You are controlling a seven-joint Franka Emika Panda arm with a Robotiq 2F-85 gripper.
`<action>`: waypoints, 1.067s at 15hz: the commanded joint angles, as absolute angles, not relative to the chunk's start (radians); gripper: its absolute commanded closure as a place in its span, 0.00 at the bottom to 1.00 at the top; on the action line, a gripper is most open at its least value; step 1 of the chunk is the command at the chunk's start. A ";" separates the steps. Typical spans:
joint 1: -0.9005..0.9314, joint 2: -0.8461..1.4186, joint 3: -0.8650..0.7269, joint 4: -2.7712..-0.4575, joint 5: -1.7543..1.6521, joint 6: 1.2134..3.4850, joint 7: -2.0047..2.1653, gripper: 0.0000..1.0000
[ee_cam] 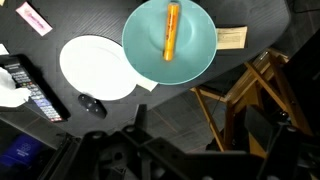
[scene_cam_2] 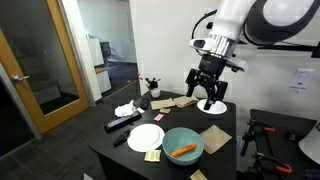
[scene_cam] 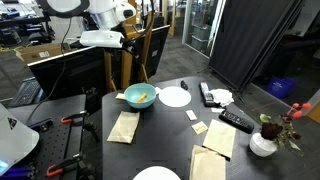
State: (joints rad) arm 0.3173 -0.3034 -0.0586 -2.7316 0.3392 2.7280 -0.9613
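Observation:
My gripper [scene_cam_2: 208, 88] hangs high in the air, open, with nothing between its fingers. In the wrist view its dark fingers [ee_cam: 135, 118] frame bare floor and a wooden stand [ee_cam: 235, 100] just off the table's edge. The nearest thing is a teal bowl [ee_cam: 168, 40] with an orange tube [ee_cam: 171, 30] lying in it, also seen in both exterior views as the bowl [scene_cam: 137, 96] and the bowl [scene_cam_2: 183, 143]. A white plate [ee_cam: 95, 67] sits right beside the bowl.
On the black table [scene_cam: 165, 140] lie brown napkins [scene_cam: 124, 126], remote controls [scene_cam: 237, 120], paper notes [scene_cam: 192, 115], a second white plate [scene_cam: 157, 175] and a vase of flowers [scene_cam: 263, 140]. A small black object [ee_cam: 92, 105] rests near the table's edge.

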 commanded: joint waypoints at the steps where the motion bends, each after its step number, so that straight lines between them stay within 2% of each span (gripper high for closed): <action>1: 0.346 -0.221 -0.050 -2.742 0.340 2.804 -0.977 0.00; 10: 0.324 -0.035 0.021 -2.684 0.380 2.881 -0.967 0.00; 16: 0.241 0.068 0.084 -2.636 0.337 2.912 -0.967 0.00</action>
